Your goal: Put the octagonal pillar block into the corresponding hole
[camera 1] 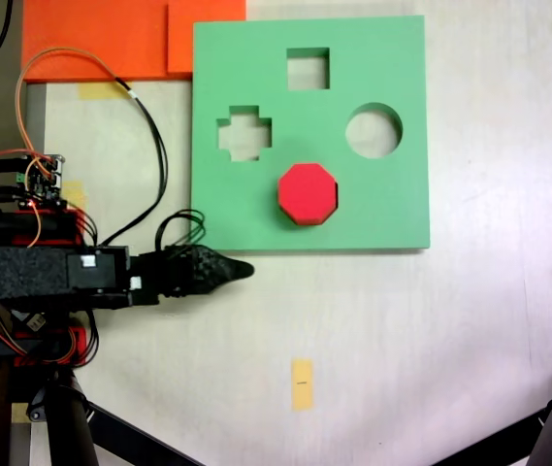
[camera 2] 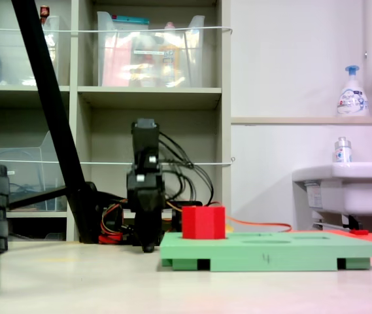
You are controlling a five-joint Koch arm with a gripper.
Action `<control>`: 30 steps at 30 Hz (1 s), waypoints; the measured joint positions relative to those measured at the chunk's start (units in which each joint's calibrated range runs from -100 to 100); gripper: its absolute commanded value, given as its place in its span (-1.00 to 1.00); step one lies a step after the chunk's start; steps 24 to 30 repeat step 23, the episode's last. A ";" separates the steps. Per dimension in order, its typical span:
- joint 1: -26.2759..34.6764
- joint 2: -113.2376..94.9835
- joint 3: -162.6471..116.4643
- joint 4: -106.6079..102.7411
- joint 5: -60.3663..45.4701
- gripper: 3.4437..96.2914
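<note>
- Though the bright red eight-sided foam block [camera 1: 308, 192] stands proud in the flat green foam board [camera 1: 309, 133], tilt risks jamming.
- The gripper [camera 1: 240, 271] fingers look closed, empty, beside the board.

- the red octagonal pillar block [camera 2: 203, 222] stands upright on the green foam board [camera 2: 270, 252], near the board's left end in the second exterior view.
- the black end effector [camera 2: 148, 243] hangs tip-down just left of the board, clear of the block.
- shelves with clear bins [camera 2: 150, 52] stand behind.
</note>
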 measured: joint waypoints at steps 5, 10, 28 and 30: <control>0.34 0.00 -7.06 3.23 -0.05 0.08; 0.68 -0.14 -7.06 3.33 0.34 -0.06; 0.68 0.00 -7.06 3.33 0.34 -0.02; 0.68 0.00 -7.06 3.33 0.34 -0.02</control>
